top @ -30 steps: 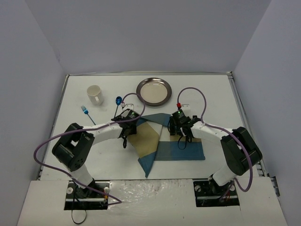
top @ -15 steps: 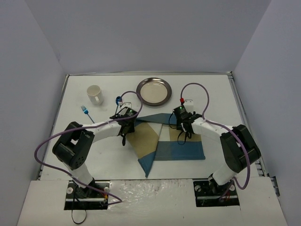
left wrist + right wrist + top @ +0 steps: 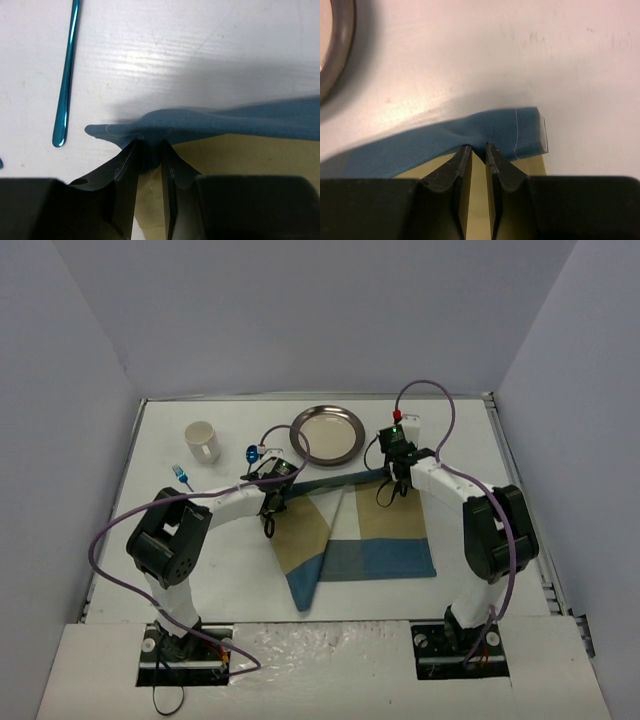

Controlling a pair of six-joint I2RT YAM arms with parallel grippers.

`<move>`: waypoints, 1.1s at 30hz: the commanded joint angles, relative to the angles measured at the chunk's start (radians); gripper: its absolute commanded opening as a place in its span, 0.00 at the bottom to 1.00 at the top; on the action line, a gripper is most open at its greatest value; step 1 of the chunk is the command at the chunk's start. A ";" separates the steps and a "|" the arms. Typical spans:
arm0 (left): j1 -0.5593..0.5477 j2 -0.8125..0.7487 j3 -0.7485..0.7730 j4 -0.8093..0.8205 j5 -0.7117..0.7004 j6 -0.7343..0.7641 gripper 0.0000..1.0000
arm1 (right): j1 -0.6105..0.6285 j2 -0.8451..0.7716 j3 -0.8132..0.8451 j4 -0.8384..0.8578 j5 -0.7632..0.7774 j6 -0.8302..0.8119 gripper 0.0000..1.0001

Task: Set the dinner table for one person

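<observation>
the white tabletop point(image 3: 235, 562) fills the middle of the overhead frame, under everything else. a blue-and-tan checked placemat point(image 3: 365, 558) lies at lower centre, its far blue edge drawn in a line between the two hands. the left hand point(image 3: 149, 146) is narrow, pinching that edge near its left end. the right hand point(image 3: 475, 148) is narrow too, pinching the right corner. a metal plate point(image 3: 327, 433) sits at upper centre, with a mug point(image 3: 202, 440) and a blue fork point(image 3: 181, 473) at upper left.

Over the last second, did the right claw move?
Yes: the right gripper moved farther back, nearer the metal plate, pinching the placemat by its edge.
</observation>
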State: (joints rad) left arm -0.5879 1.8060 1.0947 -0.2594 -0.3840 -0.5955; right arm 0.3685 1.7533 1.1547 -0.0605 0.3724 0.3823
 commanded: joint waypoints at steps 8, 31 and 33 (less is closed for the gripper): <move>0.034 0.016 0.162 0.013 -0.214 0.160 0.24 | -0.032 0.100 0.223 0.019 -0.064 -0.046 0.45; -0.116 -0.229 -0.019 -0.017 0.059 0.044 0.68 | -0.025 -0.251 -0.365 0.296 -0.503 0.125 0.88; -0.116 -0.219 -0.035 -0.001 0.075 0.036 0.68 | -0.025 -0.243 -0.408 0.355 -0.533 0.148 0.88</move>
State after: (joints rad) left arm -0.7127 1.5950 1.0716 -0.2916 -0.3564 -0.4968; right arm 0.3458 1.5106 0.8077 0.1077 -0.0359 0.4520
